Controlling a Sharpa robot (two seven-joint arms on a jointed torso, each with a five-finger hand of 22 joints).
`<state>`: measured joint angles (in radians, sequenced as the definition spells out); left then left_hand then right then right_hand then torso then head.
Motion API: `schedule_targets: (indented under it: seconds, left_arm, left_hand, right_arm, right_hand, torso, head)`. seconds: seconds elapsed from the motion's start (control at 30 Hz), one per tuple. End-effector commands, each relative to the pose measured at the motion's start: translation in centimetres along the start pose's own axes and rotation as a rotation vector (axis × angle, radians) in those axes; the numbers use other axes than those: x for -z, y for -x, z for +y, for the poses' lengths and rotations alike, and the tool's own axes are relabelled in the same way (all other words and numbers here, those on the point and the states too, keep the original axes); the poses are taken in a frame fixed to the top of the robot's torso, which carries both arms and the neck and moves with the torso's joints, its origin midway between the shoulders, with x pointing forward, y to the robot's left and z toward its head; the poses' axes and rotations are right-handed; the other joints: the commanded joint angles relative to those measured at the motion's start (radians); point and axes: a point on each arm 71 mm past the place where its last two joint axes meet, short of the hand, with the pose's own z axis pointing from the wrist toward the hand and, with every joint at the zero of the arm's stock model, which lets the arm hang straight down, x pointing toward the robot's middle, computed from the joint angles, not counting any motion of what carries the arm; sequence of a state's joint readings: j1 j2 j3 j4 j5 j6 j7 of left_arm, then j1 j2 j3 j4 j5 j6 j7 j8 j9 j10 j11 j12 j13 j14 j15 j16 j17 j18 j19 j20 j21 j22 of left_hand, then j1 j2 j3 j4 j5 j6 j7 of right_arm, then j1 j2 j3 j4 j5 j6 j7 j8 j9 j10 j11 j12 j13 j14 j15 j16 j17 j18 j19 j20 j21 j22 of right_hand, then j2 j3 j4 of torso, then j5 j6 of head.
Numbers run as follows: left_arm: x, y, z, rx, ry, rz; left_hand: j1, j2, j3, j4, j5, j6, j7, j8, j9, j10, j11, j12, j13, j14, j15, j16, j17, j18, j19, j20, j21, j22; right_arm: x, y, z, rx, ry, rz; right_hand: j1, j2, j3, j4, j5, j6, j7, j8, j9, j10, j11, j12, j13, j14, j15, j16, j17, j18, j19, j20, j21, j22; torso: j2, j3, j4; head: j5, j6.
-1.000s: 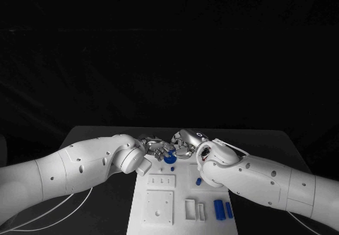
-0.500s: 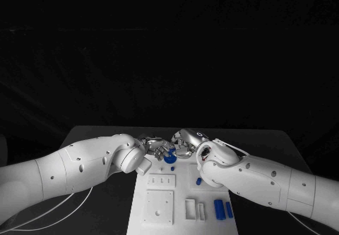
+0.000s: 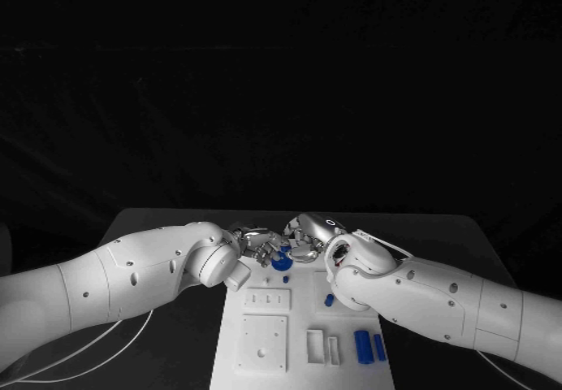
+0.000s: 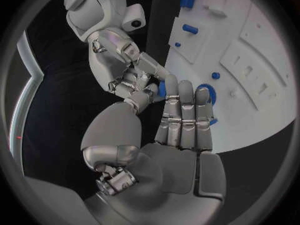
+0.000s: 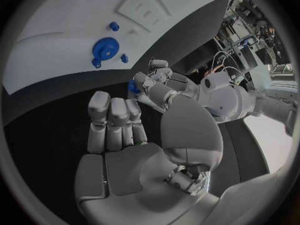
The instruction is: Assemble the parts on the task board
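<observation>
My two hands meet fingertip to fingertip over the far end of the white task board (image 3: 264, 341). Between them sits a small blue part (image 4: 161, 89), also seen as the small blue part (image 5: 133, 86). Fingers of the left hand (image 3: 260, 243) and of the right hand (image 3: 307, 244) both touch it, so it is pinched between the two hands. Just beneath them a blue gear (image 5: 106, 48) lies on the board, seen from the head as the blue gear (image 3: 281, 262). The left hand (image 4: 181, 120) hides part of that gear.
Small blue pegs (image 5: 114, 26) stand near the gear. Another blue peg (image 3: 329, 301) stands mid-board, and two blue cylinders (image 3: 370, 348) lie at the near right. White blocks with slots (image 3: 267, 301) and a white plate (image 3: 262, 344) occupy the board's near left. Black table surrounds the board.
</observation>
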<state>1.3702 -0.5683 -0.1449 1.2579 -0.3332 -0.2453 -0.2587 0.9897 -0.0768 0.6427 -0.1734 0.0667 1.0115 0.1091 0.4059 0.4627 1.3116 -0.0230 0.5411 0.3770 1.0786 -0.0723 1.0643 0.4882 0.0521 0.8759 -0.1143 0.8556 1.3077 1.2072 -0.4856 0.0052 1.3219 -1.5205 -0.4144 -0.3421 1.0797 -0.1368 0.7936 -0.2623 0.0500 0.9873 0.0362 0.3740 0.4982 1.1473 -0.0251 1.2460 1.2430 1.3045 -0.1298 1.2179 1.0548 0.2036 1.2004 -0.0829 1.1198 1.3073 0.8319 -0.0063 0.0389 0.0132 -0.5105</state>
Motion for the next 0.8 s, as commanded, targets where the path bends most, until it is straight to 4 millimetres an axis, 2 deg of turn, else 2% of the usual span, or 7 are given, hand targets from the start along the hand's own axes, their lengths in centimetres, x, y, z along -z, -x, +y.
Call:
schedule_targets:
  seconds: [0.03, 0.57, 0.6, 0.63, 0.73, 0.8]
  left_arm:
    - [0.1, -0.9, -0.5, -0.018, -0.019, 0.059]
    - [0.0, -0.6, -0.6, -0.034, -0.042, 0.015]
    - [0.0, -0.5, -0.6, -0.035, -0.045, 0.006]
    - [0.0, -0.4, -0.6, -0.036, -0.048, -0.002]
    - [0.0, -0.2, -0.6, -0.042, -0.051, -0.015]
    - [0.0, -0.1, -0.6, -0.049, -0.052, -0.020]
  left_hand:
    - [0.000, -0.011, 0.001, -0.010, -0.005, 0.038, -0.033, -0.001, 0.002, 0.008, -0.002, -0.003, -0.001, 0.006, -0.004, 0.004, -0.002, 0.000, 0.005, -0.058, 0.006, 0.003]
    - [0.022, 0.021, 0.015, -0.039, 0.005, 0.060, -0.042, 0.007, 0.021, 0.030, -0.010, 0.003, 0.001, 0.021, -0.011, 0.022, -0.002, -0.003, 0.010, -0.062, 0.015, 0.002]
    - [0.023, 0.019, 0.015, -0.041, 0.016, 0.065, -0.044, 0.009, 0.024, 0.036, -0.013, 0.005, 0.002, 0.026, -0.013, 0.026, -0.001, -0.002, 0.013, -0.064, 0.017, 0.003]
    - [0.023, 0.014, 0.015, -0.046, 0.049, 0.076, -0.049, 0.015, 0.031, 0.048, -0.018, 0.011, 0.005, 0.037, -0.019, 0.034, 0.001, -0.001, 0.022, -0.068, 0.025, 0.005]
    - [0.019, 0.003, 0.012, -0.055, 0.103, 0.095, -0.059, 0.024, 0.048, 0.073, -0.029, 0.020, 0.010, 0.060, -0.033, 0.050, 0.004, 0.001, 0.040, -0.078, 0.043, 0.008]
    - [0.013, -0.007, 0.011, -0.058, 0.140, 0.107, -0.065, 0.029, 0.060, 0.089, -0.036, 0.026, 0.013, 0.076, -0.042, 0.060, 0.005, 0.002, 0.050, -0.085, 0.053, 0.009]
  right_arm:
    - [0.0, -0.1, 0.1, 0.009, 0.007, -0.001]
    - [0.0, -0.2, -0.2, -0.019, 0.001, 0.019]
    - [0.0, -0.2, -0.2, -0.021, 0.002, 0.023]
    - [-0.1, -0.2, -0.4, -0.026, 0.000, 0.022]
    - [-0.2, -0.1, -0.6, -0.045, 0.001, 0.019]
    - [-0.2, -0.1, -0.8, -0.057, 0.003, 0.012]
  right_hand:
    - [0.003, 0.010, 0.006, 0.002, 0.001, 0.055, 0.049, 0.004, -0.001, 0.009, 0.000, 0.001, 0.001, 0.002, -0.002, -0.006, 0.000, 0.058, 0.010, 0.000, -0.001, 0.007]
    - [0.002, 0.006, 0.008, 0.001, 0.001, 0.053, 0.050, 0.002, -0.001, 0.000, 0.000, -0.007, -0.006, 0.002, -0.002, -0.007, -0.001, 0.058, 0.010, 0.000, -0.002, 0.007]
    - [0.002, 0.001, 0.009, 0.000, 0.001, 0.049, 0.050, -0.001, -0.002, -0.014, 0.001, -0.018, -0.016, 0.002, -0.002, -0.008, -0.001, 0.058, 0.010, 0.000, -0.003, 0.007]
    - [-0.001, -0.012, 0.008, 0.000, 0.002, 0.040, 0.053, -0.006, -0.003, -0.040, 0.003, -0.040, -0.035, 0.002, 0.000, -0.009, -0.002, 0.058, 0.010, 0.000, -0.004, 0.007]
    - [-0.030, -0.060, -0.018, 0.014, 0.010, 0.015, 0.061, -0.022, -0.009, -0.079, 0.011, -0.072, -0.059, 0.001, 0.007, -0.014, -0.004, 0.058, 0.010, 0.003, -0.007, 0.005]
    - [-0.042, -0.095, -0.035, 0.029, 0.005, -0.032, 0.074, -0.051, -0.021, -0.086, 0.022, -0.080, -0.064, 0.000, 0.017, -0.017, -0.005, 0.058, 0.009, 0.004, -0.011, 0.003]
  torso:
    - [0.000, -0.0004, 0.0001]
    - [0.000, -0.0006, -0.0006]
    - [0.000, -0.0007, -0.0008]
    - [0.000, -0.0007, -0.0010]
    - [0.000, 0.0001, -0.0012]
    - [0.000, 0.0006, -0.0011]
  head:
    - [-0.001, -0.001]
    - [-0.001, -0.003]
    - [-0.001, -0.003]
    - [-0.001, -0.003]
    - [0.000, -0.003]
    - [0.001, -0.005]
